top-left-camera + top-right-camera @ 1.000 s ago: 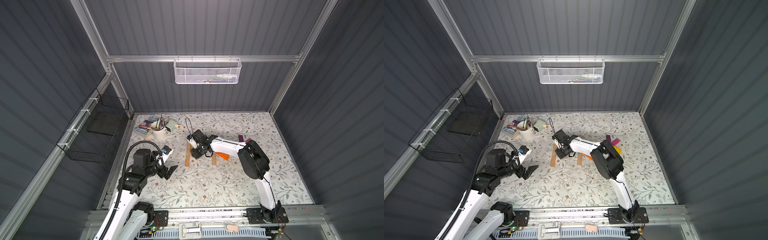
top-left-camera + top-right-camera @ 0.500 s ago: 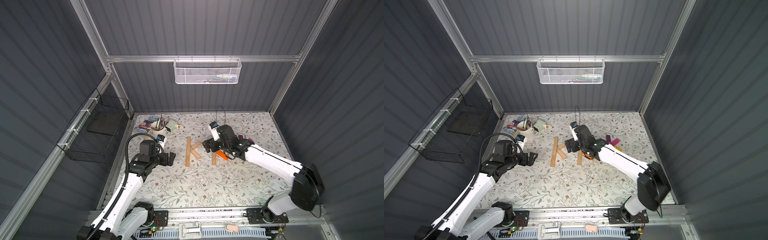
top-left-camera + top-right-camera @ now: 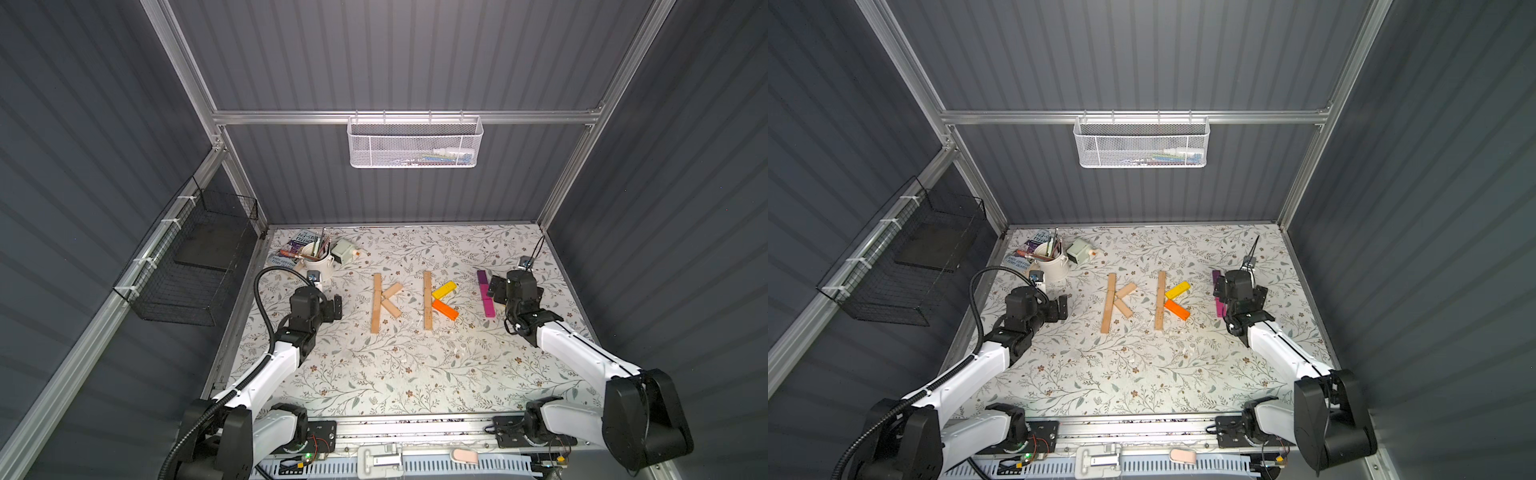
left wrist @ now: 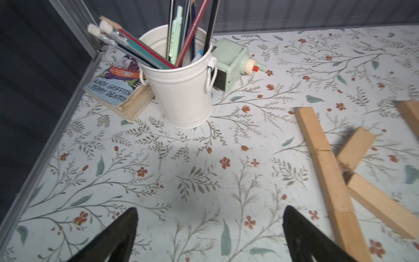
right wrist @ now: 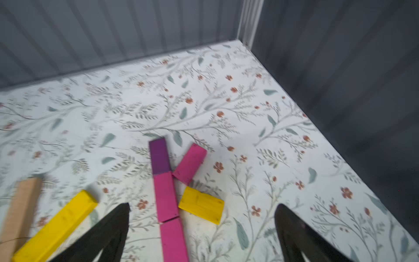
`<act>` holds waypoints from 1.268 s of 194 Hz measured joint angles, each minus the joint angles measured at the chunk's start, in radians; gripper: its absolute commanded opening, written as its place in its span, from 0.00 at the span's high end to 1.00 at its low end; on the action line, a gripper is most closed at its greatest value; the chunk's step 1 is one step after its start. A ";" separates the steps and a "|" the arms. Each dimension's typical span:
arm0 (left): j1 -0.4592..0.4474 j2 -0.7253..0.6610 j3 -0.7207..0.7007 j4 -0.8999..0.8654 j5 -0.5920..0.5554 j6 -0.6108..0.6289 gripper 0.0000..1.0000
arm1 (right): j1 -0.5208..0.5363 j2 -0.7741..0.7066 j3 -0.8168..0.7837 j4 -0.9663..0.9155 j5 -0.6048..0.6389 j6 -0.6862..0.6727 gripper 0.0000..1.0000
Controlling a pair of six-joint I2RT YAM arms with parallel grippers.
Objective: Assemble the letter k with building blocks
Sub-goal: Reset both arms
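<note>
While hanging over the floral table (image 3: 374, 374), holds nothing in the right gripper (image 5: 203, 205), jaws spread wide. Has just ahead of it, between the jaws, a K of building blocks (image 5: 173, 240): purple block (image 5: 159, 156) and two pink blocks (image 5: 165, 196) end to end as stem, pink arm (image 5: 190, 163) and yellow arm (image 5: 195, 200) slanting off the stem. Holds nothing in the left gripper (image 4: 210, 208) either, jaws equally wide; has the tan K (image 4: 326, 177) just past one jaw, to its right, and the white cup (image 4: 183, 90) ahead.

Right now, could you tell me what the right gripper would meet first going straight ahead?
Probably the yellow block beside the pink stem, centred ahead of the open right gripper; depth unclear.
</note>
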 measured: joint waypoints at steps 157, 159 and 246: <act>0.150 0.571 -0.081 0.724 0.120 0.095 0.00 | -0.200 0.200 -0.312 0.782 -0.267 -0.184 0.01; 0.152 0.572 -0.074 0.720 0.114 0.092 0.00 | -0.201 0.199 -0.312 0.783 -0.268 -0.183 0.01; 0.162 0.573 -0.023 0.727 0.043 0.043 0.00 | -0.205 0.201 -0.312 0.850 -0.274 -0.176 0.01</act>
